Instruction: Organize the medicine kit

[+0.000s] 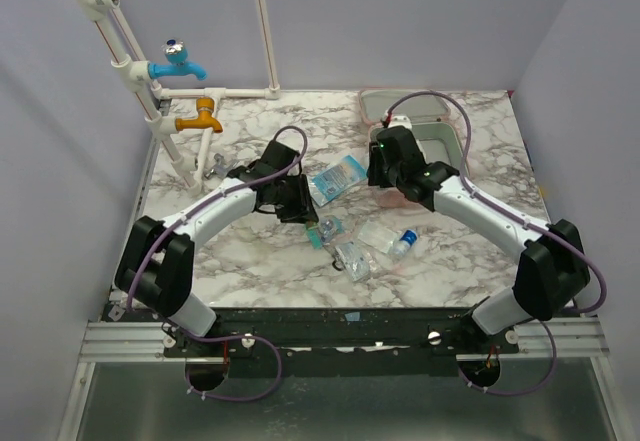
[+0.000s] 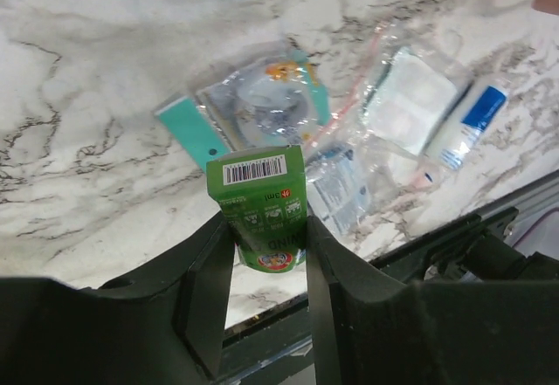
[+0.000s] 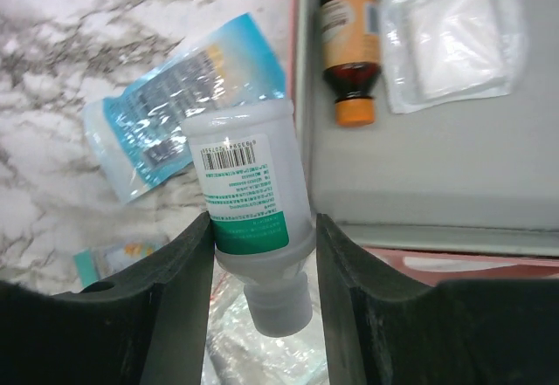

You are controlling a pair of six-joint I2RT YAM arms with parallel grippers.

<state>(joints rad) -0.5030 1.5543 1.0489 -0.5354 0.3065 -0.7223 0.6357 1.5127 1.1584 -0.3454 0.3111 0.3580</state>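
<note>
The medicine kit lies open at the back right, pale pink with grey lining. In the right wrist view its grey floor holds a brown bottle with an orange cap and a white gauze packet. My right gripper is shut on a translucent white bottle with a green label, cap down, just left of the kit's edge. My left gripper is shut on a small green carton with a barcode, held above the table. In the top view the left gripper and the right gripper hang over the middle of the table.
Loose on the marble: a blue packet, a teal-edged packet, a clear bag of gauze, a white tube with a blue label and a small clear bag. White pipes with a blue tap and an orange tap stand at the back left.
</note>
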